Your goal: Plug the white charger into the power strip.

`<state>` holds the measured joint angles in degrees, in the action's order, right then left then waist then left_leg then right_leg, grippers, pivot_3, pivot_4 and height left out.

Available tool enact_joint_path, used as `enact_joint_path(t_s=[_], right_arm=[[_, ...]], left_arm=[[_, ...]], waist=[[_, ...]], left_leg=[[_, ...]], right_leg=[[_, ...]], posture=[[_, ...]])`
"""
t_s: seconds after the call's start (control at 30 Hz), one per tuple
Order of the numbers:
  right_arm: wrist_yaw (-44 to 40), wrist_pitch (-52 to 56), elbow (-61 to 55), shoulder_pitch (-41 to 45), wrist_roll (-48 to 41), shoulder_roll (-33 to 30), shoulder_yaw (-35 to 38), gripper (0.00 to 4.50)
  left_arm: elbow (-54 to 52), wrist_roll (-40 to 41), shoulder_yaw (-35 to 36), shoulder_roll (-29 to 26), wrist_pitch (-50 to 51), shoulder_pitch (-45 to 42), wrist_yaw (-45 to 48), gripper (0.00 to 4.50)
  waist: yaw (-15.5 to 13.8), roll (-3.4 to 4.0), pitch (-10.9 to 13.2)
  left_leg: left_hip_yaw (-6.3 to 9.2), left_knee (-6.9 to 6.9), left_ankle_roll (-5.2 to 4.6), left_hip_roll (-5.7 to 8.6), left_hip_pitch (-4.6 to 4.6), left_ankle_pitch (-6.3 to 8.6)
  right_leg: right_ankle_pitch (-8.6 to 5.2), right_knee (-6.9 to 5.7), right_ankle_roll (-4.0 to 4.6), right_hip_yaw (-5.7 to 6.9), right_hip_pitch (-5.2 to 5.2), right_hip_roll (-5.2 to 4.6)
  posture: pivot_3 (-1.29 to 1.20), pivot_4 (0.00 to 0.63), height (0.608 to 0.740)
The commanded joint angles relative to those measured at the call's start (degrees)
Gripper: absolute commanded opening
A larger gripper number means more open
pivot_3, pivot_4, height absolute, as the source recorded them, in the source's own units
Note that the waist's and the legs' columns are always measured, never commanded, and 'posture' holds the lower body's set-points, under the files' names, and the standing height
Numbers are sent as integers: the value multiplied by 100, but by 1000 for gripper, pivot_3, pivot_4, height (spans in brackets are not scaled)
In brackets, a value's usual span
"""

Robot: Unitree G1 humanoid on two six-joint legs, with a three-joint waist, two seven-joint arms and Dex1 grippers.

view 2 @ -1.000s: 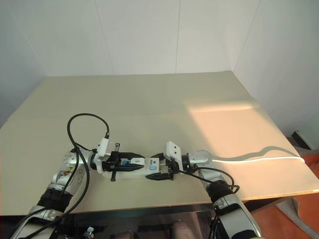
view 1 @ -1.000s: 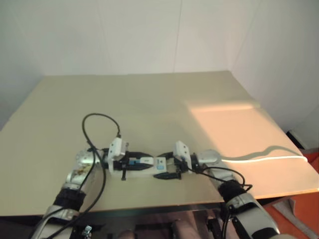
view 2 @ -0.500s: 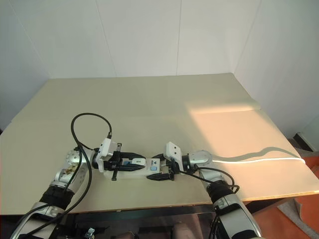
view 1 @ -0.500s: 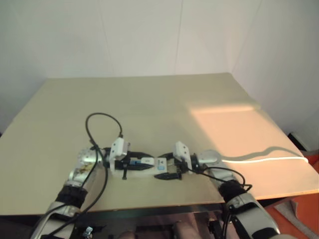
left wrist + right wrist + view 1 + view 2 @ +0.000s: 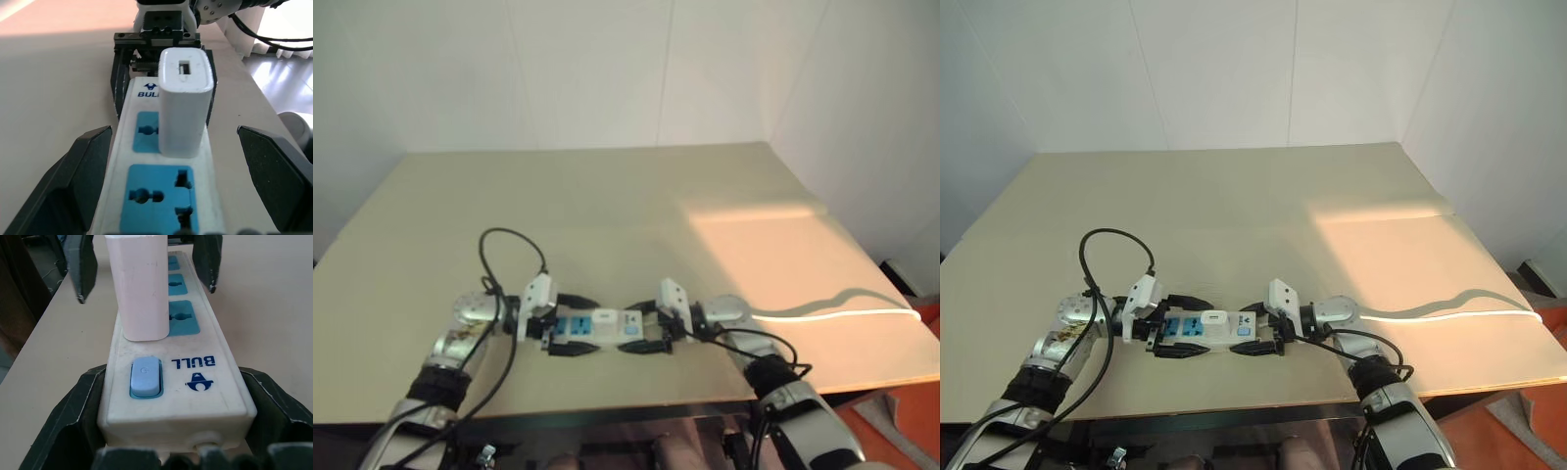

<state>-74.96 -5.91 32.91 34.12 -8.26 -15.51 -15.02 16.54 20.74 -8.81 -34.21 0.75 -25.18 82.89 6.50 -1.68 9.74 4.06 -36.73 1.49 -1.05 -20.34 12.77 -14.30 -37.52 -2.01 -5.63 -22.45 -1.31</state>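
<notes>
The left hand (image 5: 168, 161) stands released, its black fingers (image 5: 80, 169) wide apart on either side of the power strip (image 5: 1205, 329) without touching it. The right hand (image 5: 171, 401) grasps the strip's switch end between its fingers. The white charger (image 5: 186, 100) stands upright, plugged into the socket nearest the switch. The strip lies near the front edge of the bench (image 5: 1263, 196).
</notes>
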Motion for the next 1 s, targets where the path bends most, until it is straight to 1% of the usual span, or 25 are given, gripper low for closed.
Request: enact_joint_path(t_s=[0.03,0.07,0.1,0.23,0.37,0.47,0.6,0.7,0.87,1.0], right_arm=[[-77,110,-107,-35,0,-33,-45,4172],[-106,133,-160,-44,-18,-69,-30,4413],[-138,177,-240,-60,-44,-113,-14,4467],[-170,356,-830,-244,-142,-516,165,4467],[13,555,-1500,-590,-340,-1091,571,4467],[113,797,-2106,-939,-636,-1606,1032,4467],[128,1148,-2786,-1507,-985,-2385,1655,4467],[153,1295,-2981,-1860,-1146,-2763,1990,4467],[223,1376,-3240,-2348,-1363,-3115,2442,4467],[315,1497,-3428,-2527,-1510,-3206,2614,4467]], left_arm=[[-759,363,315,-499,650,-192,200,4500],[-903,423,362,-625,793,-216,238,4500],[-1026,473,396,-763,945,-235,273,4500],[-1308,620,648,-1222,1077,-109,481,4500],[-1463,706,999,-1542,1118,162,472,4500],[-1521,777,1299,-1721,1097,388,403,4500],[-1524,704,1647,-2038,1098,748,315,4500],[-1553,676,1858,-2190,1026,1005,241,4500],[-1575,726,2270,-2383,932,1487,282,4500],[-1654,720,2456,-2442,911,1776,261,4500]], waist=[[12,-12,10],[15,-11,14],[8,-11,15],[-73,-7,20],[-168,-10,35],[-256,-8,47],[-275,-7,79],[-273,-10,87],[-244,-8,98],[-250,-8,100]], left_leg=[[0,0,0,-2,-3,0],[0,1,0,-4,-6,0],[0,1,0,-3,-15,0],[1,-2,0,4,-82,-1],[1,-6,0,12,-122,0],[0,-23,0,15,-181,-1],[0,-22,-1,14,-185,-1],[-2,-22,0,13,-185,-1],[-12,-22,-1,8,-181,-1],[-17,-22,-1,9,-179,-1]], right_leg=[[0,0,0,0,-4,2],[0,-1,0,0,-7,3],[0,-2,0,0,-17,3],[1,-2,0,2,-82,-4],[1,3,-1,6,-114,-19],[6,-9,-4,6,-175,-21],[5,-9,-4,8,-178,-21],[4,-5,-5,8,-177,-21],[4,-6,-5,2,-178,-18],[4,-6,-6,-1,-177,-19]], posture=[[0,150,740],[0,150,740],[0,150,740],[0,150,740],[0,150,740],[0,150,740],[0,150,740],[0,150,740],[0,150,740],[0,150,740]])
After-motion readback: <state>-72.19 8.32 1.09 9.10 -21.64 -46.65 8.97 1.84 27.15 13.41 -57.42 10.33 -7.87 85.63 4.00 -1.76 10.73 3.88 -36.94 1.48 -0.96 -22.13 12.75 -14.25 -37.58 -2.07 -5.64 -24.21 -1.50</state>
